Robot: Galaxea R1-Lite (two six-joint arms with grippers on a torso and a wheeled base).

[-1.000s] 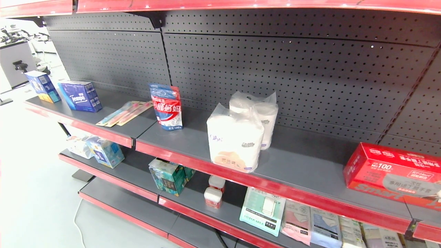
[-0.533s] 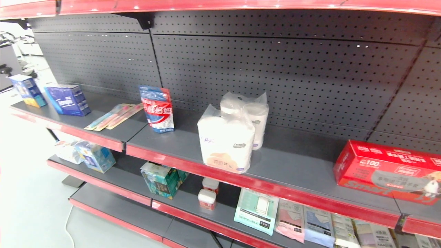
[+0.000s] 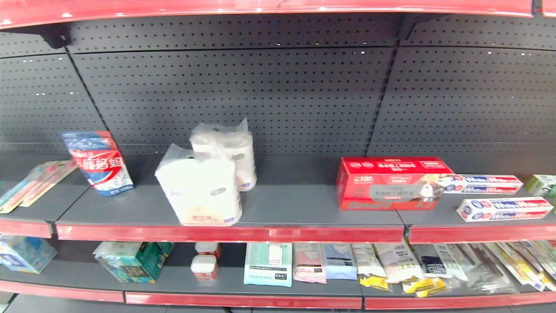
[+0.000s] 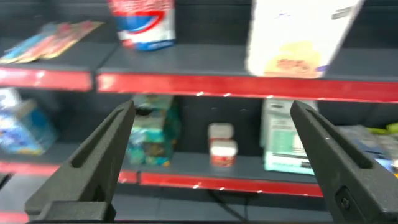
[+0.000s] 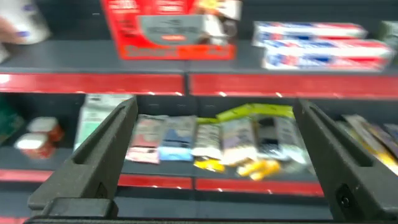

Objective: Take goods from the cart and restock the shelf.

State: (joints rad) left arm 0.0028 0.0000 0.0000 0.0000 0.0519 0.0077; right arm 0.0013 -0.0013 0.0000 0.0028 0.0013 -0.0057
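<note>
Facing grey red-edged metal shelf (image 3: 295, 204), left gripper (image 4: 212, 107) and right gripper (image 5: 216, 104) fingers wide apart, seemingly empty; yet to fetch goods.

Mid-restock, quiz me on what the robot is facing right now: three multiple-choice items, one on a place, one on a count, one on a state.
1. Where does the red box stand?
A. On the lower shelf, among the flat packets
B. On the same board as the paper roll packs, to their right
C. On top of the blue and red pouch

2. How many long white boxes lie just right of the red box?
A. One
B. Two
C. Four

3. What state is the left tool in?
A. Shut on a pouch
B. Shut on a jar
C. Open, holding nothing

Answers: 1 B, the head view shows it right of the packs on one grey board. 2 B, two lie one behind the other. 3 C, its jaws stand wide apart with nothing gripped between them.
</note>
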